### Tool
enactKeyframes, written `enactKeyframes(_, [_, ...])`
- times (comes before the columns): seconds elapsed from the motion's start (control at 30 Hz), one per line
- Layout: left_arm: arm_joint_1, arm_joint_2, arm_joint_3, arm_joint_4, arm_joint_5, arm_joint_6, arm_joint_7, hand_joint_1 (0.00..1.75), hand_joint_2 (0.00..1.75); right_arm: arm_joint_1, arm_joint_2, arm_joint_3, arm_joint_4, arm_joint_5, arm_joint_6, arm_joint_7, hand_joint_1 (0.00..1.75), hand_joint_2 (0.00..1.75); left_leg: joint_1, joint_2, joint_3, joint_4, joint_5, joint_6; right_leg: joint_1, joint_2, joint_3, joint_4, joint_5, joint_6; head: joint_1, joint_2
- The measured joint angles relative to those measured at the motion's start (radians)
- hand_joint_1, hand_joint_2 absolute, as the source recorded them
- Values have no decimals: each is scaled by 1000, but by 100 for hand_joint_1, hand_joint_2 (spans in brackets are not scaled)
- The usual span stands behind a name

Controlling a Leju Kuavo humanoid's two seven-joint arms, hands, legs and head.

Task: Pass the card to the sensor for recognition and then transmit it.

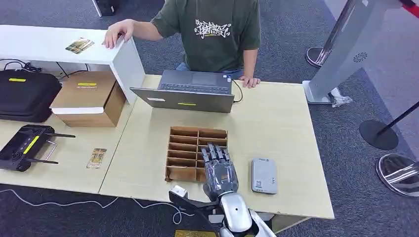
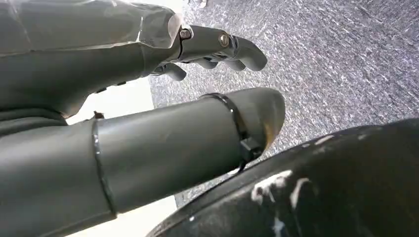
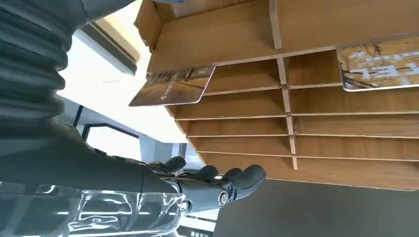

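Observation:
A wooden slotted rack (image 1: 190, 148) lies on the table's near middle. My right hand (image 1: 220, 170) hovers over its near right part with fingers stretched out and nothing in them. In the right wrist view the rack (image 3: 346, 143) is close, with one patterned card (image 3: 173, 86) sticking out of a slot and a second card (image 3: 380, 61) lying in another; my right hand (image 3: 148, 187) stays apart from both. The grey sensor (image 1: 263, 175) lies flat just right of the hand. My left hand (image 2: 148, 98) hangs over grey carpet, holding nothing, fingers apart.
A person sits behind an open laptop (image 1: 190, 91) at the far edge, one hand on a white shelf (image 1: 49, 44) that bears a card (image 1: 79, 45). On the left table lie a cardboard box (image 1: 89, 98), a black controller (image 1: 27, 145) and a loose card (image 1: 96, 158).

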Motion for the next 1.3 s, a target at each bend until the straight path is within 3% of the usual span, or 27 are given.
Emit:
enactKeyframes(0.5, [3, 0, 22, 0, -1, -7, -3, 0, 0, -16, -29, -26, 24, 42, -6, 12, 0, 175, 0, 0, 0, 0, 0, 0, 0, 0, 0, 0, 0, 0, 0, 0])
enactKeyframes(1.3, [4, 0, 33, -5, -1, -26, 4, 0, 0, 61, -85, -47, -110, 47, 21, 35, 0, 175, 0, 0, 0, 0, 0, 0, 0, 0, 0, 0, 0, 0, 0, 0])
